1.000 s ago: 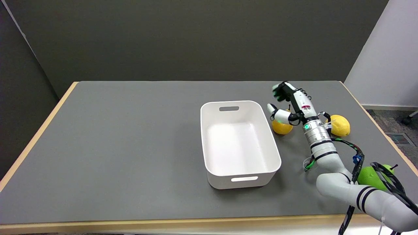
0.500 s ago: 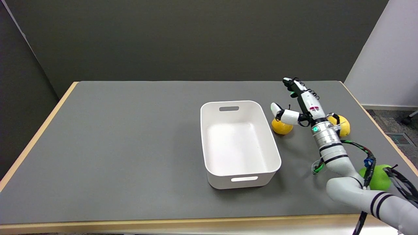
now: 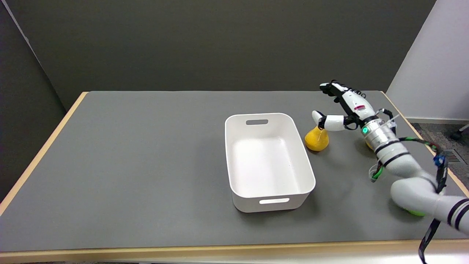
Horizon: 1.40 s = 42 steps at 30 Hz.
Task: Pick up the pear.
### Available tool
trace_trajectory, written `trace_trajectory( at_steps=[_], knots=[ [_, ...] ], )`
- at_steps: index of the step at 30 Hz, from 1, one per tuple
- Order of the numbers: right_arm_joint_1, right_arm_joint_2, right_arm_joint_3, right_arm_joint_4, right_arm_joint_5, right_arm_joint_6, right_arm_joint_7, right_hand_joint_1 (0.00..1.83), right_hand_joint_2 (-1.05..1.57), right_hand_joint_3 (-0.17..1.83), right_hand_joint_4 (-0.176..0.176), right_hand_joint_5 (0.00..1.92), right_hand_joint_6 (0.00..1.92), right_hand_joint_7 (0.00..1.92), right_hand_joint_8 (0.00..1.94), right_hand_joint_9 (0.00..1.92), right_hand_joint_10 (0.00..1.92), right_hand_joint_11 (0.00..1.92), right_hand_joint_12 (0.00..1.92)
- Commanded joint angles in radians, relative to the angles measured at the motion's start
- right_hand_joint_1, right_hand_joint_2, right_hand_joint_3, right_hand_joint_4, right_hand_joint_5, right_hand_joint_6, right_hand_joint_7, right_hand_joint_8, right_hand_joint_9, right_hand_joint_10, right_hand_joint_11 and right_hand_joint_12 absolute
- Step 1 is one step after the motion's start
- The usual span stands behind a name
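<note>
The yellow pear [image 3: 317, 140] stands on the grey table [image 3: 146, 165], just right of the white bin [image 3: 269, 161]. My right hand [image 3: 346, 108] hovers to the pear's upper right, holding nothing. Its thumb [image 3: 328, 122] points left just over the pear's narrow top; I cannot tell whether it touches. The other fingers [image 3: 331, 88] stretch out toward the table's far edge, away from the pear.
The bin is empty, with handle slots at both ends. A sliver of a yellow fruit [image 3: 368, 146] shows behind my wrist. A green fruit [image 3: 416, 212] peeks out under my forearm near the table's right edge.
My arm has swung right and slightly farther back. The fingers are still stretched out. The thumb now sits over the pear's top, and the arm hides most of the yellow and green fruits.
</note>
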Motion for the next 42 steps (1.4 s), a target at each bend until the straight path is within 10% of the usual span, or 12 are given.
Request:
trace_trajectory(
  at_steps=[1, 16, 42],
  knots=[
    [-0.050, 0.147, 0.302, 0.275, -0.128, -0.717, -0.141, 0.66, 0.58, 0.89, -0.037, 0.24, 0.44, 0.31, 0.42, 0.18, 0.85, 0.17, 1.39],
    [-0.341, 0.073, 0.683, 0.560, -0.155, -0.952, -0.142, 0.56, 0.55, 0.87, -0.015, 0.21, 0.41, 0.25, 0.37, 0.16, 0.79, 0.15, 1.36],
    [-0.171, 0.070, 0.372, 0.445, -0.144, -0.885, -0.142, 0.62, 0.55, 0.90, -0.033, 0.23, 0.43, 0.31, 0.37, 0.22, 0.80, 0.21, 1.39]
  ],
)
